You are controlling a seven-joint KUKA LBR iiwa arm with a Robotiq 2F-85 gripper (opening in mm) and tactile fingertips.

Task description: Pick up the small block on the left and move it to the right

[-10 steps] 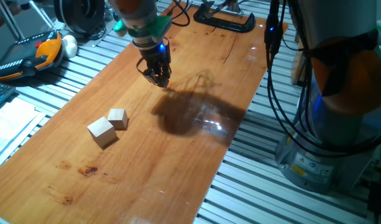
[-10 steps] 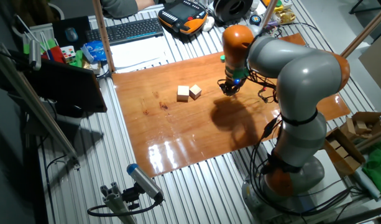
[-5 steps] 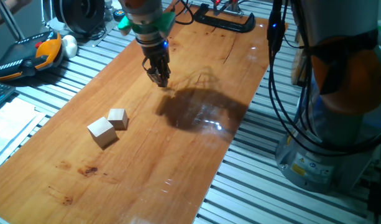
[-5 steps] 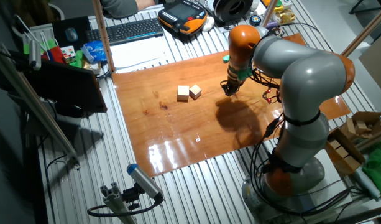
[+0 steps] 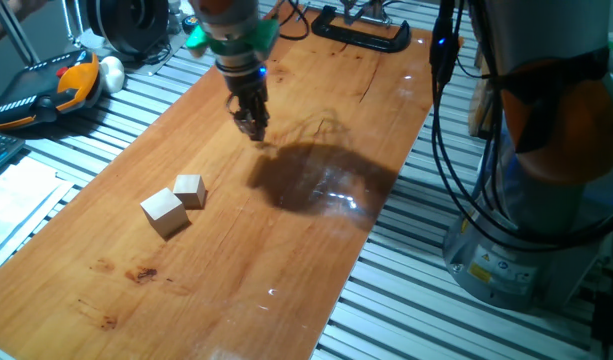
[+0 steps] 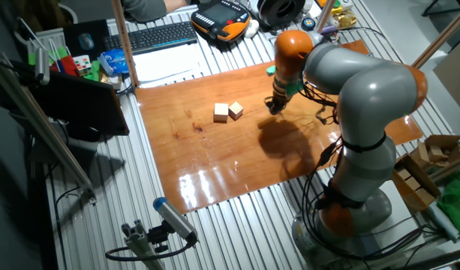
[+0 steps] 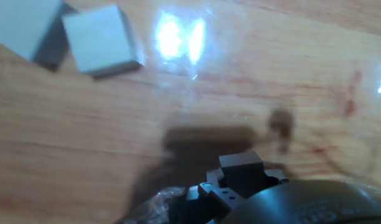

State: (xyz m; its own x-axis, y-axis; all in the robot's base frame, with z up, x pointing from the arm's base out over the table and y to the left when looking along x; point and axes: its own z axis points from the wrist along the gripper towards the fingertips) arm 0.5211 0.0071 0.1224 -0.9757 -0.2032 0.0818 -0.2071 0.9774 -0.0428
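Hand view gives a sight of the small block: the dark base of the gripper (image 7: 240,180) fills the lower edge, and its fingertips show there. Neither fixed view shows the block plainly, and whether it sits between the fingers cannot be told.

In one fixed view the gripper (image 5: 252,128) points down at the wooden table (image 5: 286,260), near its far end, with a dark shadow (image 5: 316,180) on the board beside it. Well apart from it lie two pale wooden cubes that look to be touching at a corner: a mid-sized cube (image 5: 190,190) and a bigger cube (image 5: 164,212). The hand view catches both in its upper left corner.
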